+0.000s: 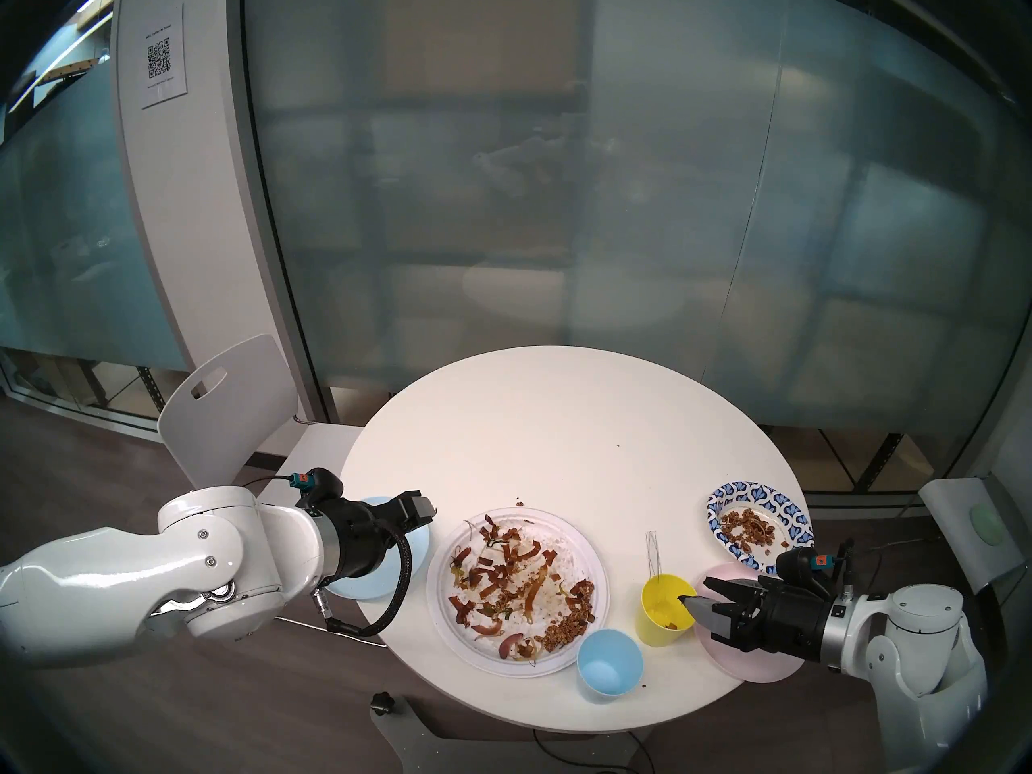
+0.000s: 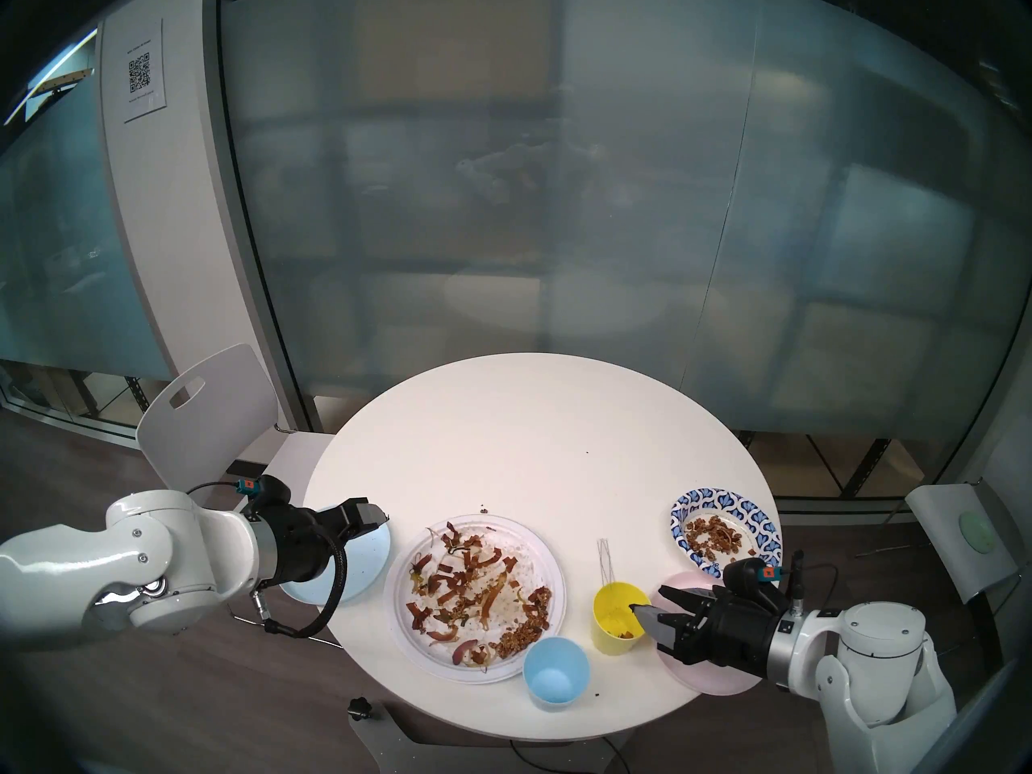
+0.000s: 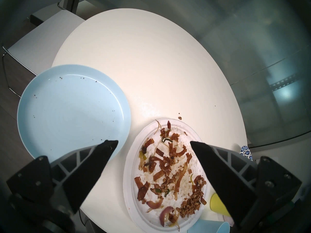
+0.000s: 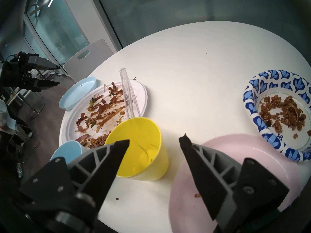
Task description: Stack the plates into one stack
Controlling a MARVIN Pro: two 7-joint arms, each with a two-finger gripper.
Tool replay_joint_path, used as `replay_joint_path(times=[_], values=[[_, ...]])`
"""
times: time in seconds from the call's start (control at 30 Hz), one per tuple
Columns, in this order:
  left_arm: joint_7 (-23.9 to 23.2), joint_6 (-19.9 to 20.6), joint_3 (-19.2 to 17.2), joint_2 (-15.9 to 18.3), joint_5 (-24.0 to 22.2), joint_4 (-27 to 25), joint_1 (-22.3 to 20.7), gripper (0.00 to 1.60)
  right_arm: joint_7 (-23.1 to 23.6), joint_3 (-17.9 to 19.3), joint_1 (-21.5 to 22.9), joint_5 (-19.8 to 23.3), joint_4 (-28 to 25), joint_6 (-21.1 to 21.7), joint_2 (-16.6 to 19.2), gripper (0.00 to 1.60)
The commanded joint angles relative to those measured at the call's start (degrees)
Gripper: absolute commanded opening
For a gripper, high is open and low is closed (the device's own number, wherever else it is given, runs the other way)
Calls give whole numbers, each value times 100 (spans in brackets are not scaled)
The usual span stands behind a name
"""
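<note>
Three plates lie apart around the large white ridged plate (image 1: 516, 588) of scraps: light blue (image 3: 72, 110) left, pink (image 4: 235, 177) and patterned paper (image 4: 276, 110) right; both grippers (image 3: 154, 143) (image 4: 154, 141) gape empty, poised to start stacking

A white sheet (image 1: 162, 63) stuck on the white pillar at the room's far left carries a QR code (image 1: 158, 58); a line of small print stands above the code and another below it, both too small to read. On the patterned paper plate (image 4: 276, 113), near the desk's right edge, a ring of faint grey capital lettering (image 4: 279, 92) runs around the inner well just inside the blue leaf rim, but the words cannot be made out. No other writing shows.
</note>
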Motion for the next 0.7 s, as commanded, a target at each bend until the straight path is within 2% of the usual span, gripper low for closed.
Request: replay_joint_path(times=[0.0,0.33,0.47,0.67], values=[[-26,-8,-37,-4,13,-37,-39,160,34,-48,273,-33,50,92,246,111],[-30,-16,-18,5,8,-37,-55,160,73,-173,562,-33,239,272,428,109],[-31,-19,-11,8,6,-37,-61,160,78,-230,639,-44,292,309,474,95],[-33,-24,-1,13,3,-37,-70,160,64,-408,803,-71,345,422,560,99]])
